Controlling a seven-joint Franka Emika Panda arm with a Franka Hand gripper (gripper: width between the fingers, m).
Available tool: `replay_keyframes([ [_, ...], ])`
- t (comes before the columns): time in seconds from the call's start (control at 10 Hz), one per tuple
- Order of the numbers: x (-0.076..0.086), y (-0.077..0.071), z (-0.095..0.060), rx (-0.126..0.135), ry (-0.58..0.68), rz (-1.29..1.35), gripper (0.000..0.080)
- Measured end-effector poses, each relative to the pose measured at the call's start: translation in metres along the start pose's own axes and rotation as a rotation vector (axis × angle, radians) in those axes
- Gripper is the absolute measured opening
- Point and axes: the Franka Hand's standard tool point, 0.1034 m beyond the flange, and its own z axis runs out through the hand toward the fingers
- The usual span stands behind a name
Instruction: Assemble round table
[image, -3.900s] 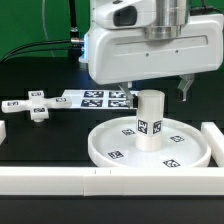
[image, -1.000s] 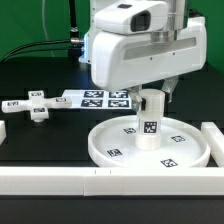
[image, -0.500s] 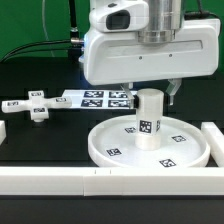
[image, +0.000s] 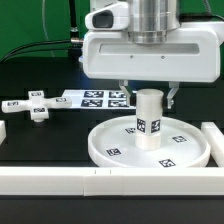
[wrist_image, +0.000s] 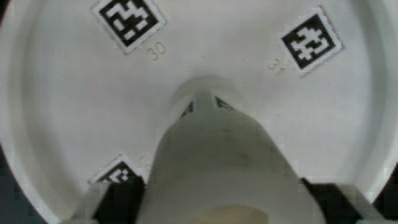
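The large rimmed round disc (image: 100, 150) lies on the black table with the short cylindrical leg (image: 149, 125) standing upright at its middle. My gripper (image: 148, 95) hangs straight above, and its fingers (image: 174, 95) come down on either side of the leg's top, shut on it. In the wrist view the leg (wrist_image: 222, 150) fills the space between the dark fingers (wrist_image: 116, 200), and the tagged disc (wrist_image: 71, 90) spreads out below. The gripper (wrist_image: 222, 205) itself is mostly out of frame there. The small cross-shaped foot (image: 38, 105) lies loose on the exterior view's left.
The marker board (image: 95, 97) lies behind the disc. White border blocks run along the front (image: 60, 180) and at the exterior view's right (image: 214, 140). A small white block (image: 2, 130) sits at the left edge.
The gripper body has turned about its upright axis while staying over the leg. The tag on the leg has shifted slightly sideways. The disc has turned slightly; the foot has not moved.
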Motion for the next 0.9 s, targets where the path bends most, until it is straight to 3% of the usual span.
replay_keyframes([
  [0.2, 0.0032, -0.0053, -0.0019, -0.028, 0.034, -0.044, 0.0409],
  [0.5, 0.0028, -0.0021, -0.0002, -0.001, 0.02, 0.196, 0.0409],
  [0.6, 0.0043, 0.0003, -0.0004, 0.021, 0.012, 0.289, 0.0409],
  [0.7, 0.0071, 0.003, -0.0006, 0.063, 0.008, 0.448, 0.0409],
  [0.8, 0.0064, 0.0032, -0.0006, 0.084, 0.001, 0.559, 0.0409],
  [0.9, 0.0052, 0.0014, -0.0008, 0.087, -0.011, 0.663, 0.0409],
])
